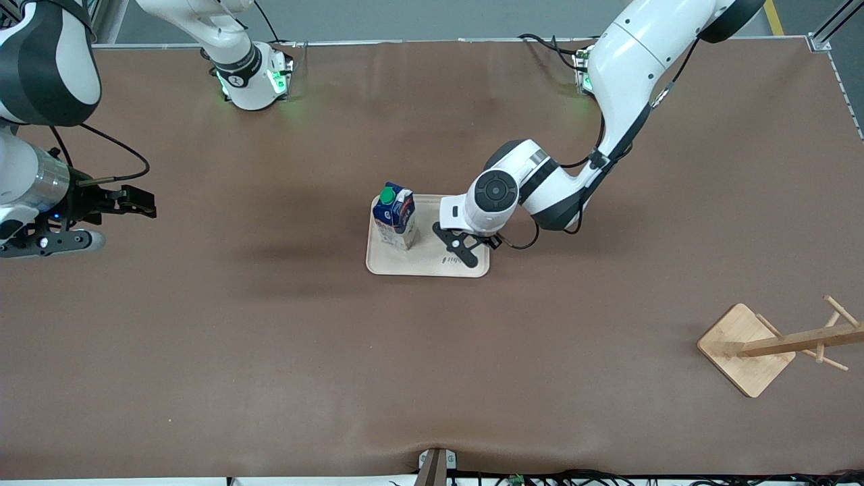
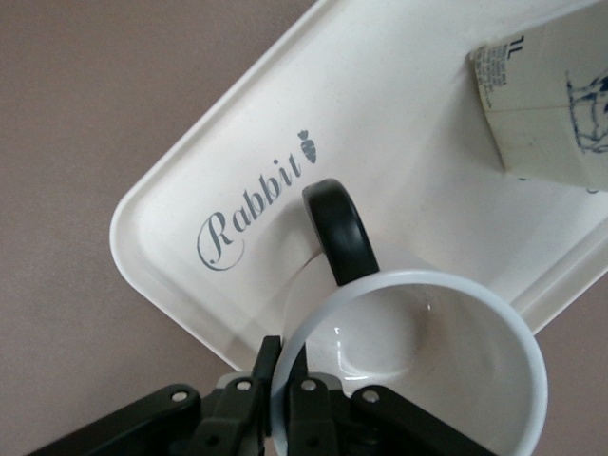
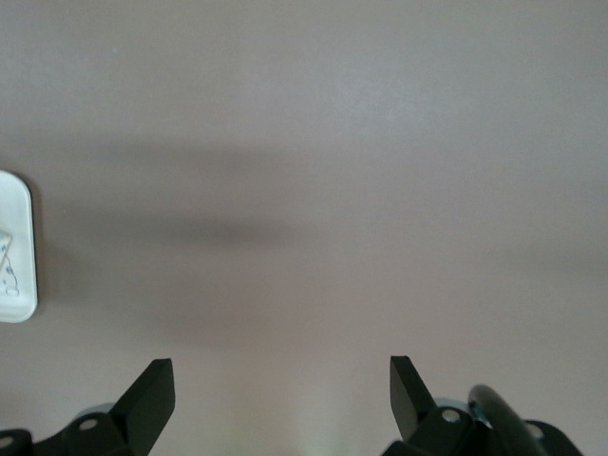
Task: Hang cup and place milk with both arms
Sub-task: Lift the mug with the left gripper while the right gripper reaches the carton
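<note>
The right tool (image 1: 145, 201) is waiting with its matte black fingers (image 3: 152, 394) spread wide over bare brown tabletop (image 1: 270, 337) at the right arm's end, gripping nothing. On the rounded cream tray (image 1: 395, 264), which is carrying grey script reading "Rabbit" (image 2: 252, 211) beside a small carrot mark, the milk (image 1: 395, 216) is standing upright, a gable-top carton with a dark blue top, white base and round green cap. At the carton's 3 o'clock in the front view, the left tool (image 1: 462, 250) is pinching the thin glossy rim of the cup (image 2: 418, 370), a round white mug with a black loop handle sitting on the tray, while a pale wooden peg rack (image 1: 749, 347) is standing upright at the left arm's end of the tabletop.
</note>
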